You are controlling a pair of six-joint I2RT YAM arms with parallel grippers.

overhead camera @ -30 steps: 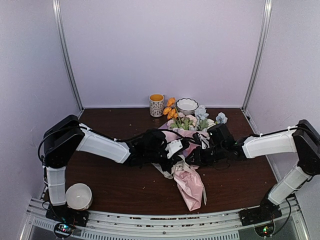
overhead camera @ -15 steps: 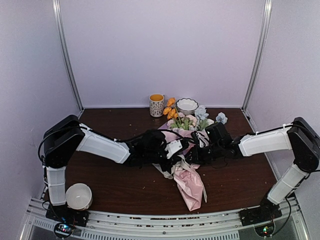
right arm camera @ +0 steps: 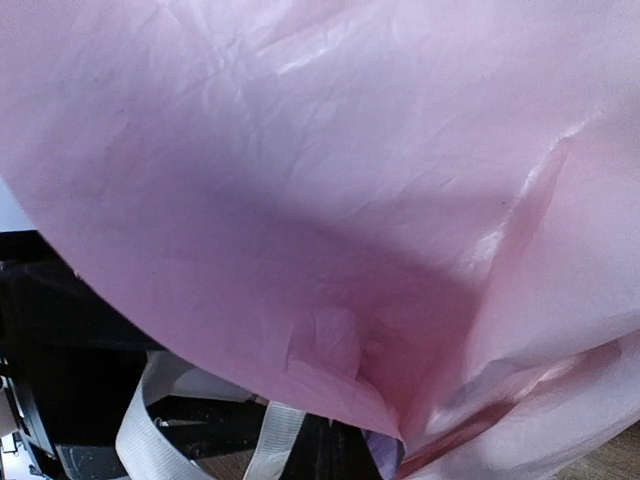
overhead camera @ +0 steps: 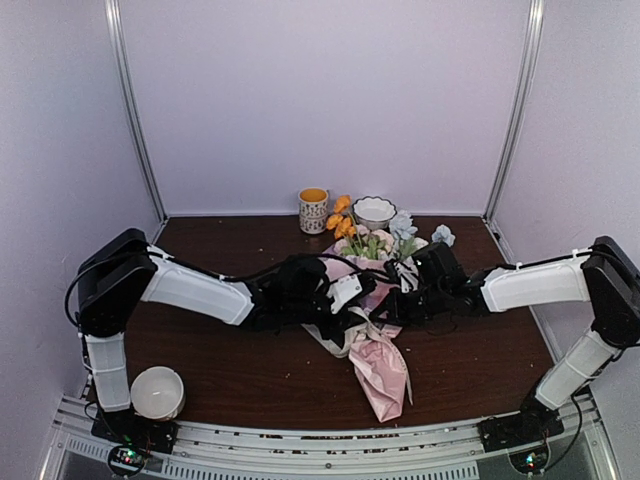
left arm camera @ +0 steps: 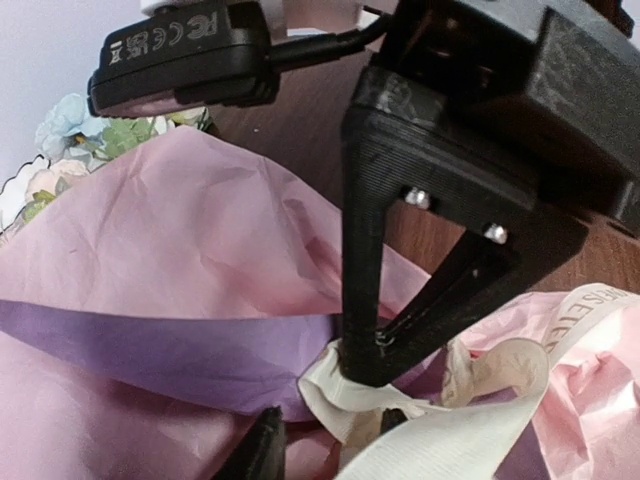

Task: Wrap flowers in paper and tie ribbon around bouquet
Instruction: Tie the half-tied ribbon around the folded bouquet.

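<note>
The bouquet lies mid-table, its flowers (overhead camera: 375, 240) (left arm camera: 70, 125) toward the back and its pink paper (overhead camera: 380, 365) (left arm camera: 180, 240) (right arm camera: 330, 150) tapering toward the front. A lilac fold of the paper shows in the left wrist view. The cream ribbon (overhead camera: 358, 325) (left arm camera: 480, 430) (right arm camera: 135, 435) loops round the narrow waist. My right gripper (overhead camera: 385, 308) (left arm camera: 365, 372) is shut, its tips pinching a fold of the ribbon. My left gripper (overhead camera: 362, 308) (left arm camera: 328, 435) faces it from the left, open, with ribbon lying between its tips. In the right wrist view paper hides most of the scene.
A patterned mug (overhead camera: 313, 210) and a scalloped white bowl (overhead camera: 374, 211) stand at the back edge behind the flowers. A round white bowl (overhead camera: 158, 392) sits at the near left by the left arm's base. Walls and metal posts close in the table.
My left gripper has opened and let go of the ribbon. My right gripper has shut on the ribbon. The left arm has shifted slightly to the left.
</note>
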